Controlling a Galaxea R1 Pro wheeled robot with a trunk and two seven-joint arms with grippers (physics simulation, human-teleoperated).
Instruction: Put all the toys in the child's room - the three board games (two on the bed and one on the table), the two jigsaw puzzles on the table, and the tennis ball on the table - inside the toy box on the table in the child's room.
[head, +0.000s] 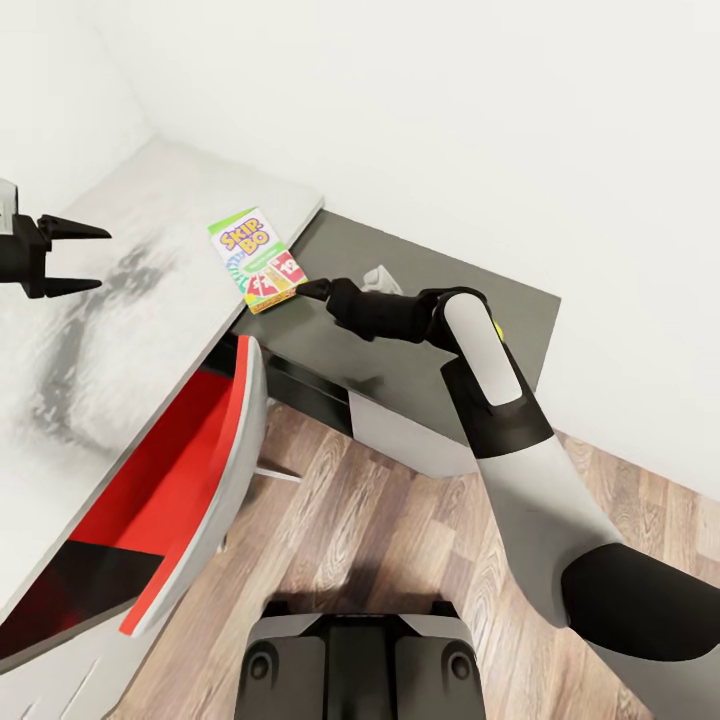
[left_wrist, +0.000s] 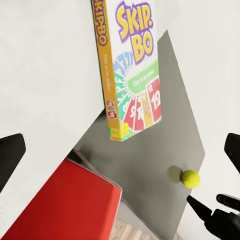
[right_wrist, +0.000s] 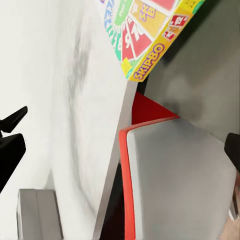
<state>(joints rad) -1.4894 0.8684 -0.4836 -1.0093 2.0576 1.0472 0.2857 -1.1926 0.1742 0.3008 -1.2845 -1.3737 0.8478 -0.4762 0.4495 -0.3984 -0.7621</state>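
Observation:
The orange-green Skip-Bo board game lies flat at the edge of the white table, one corner overhanging. My right gripper is open just beside that overhanging corner; whether it touches is unclear. Its fingers stand wide apart in the right wrist view, with the Skip-Bo box ahead of them. My left gripper hovers open and empty over the table's left part. The tennis ball rests on a dark grey lower surface, and the Skip-Bo box lies to the left of it; the ball peeks out behind my right arm.
A red and grey chair is tucked under the table's edge, directly below the board game. A small pale crumpled object lies on the dark grey surface. White walls close the corner behind; wooden floor lies in front.

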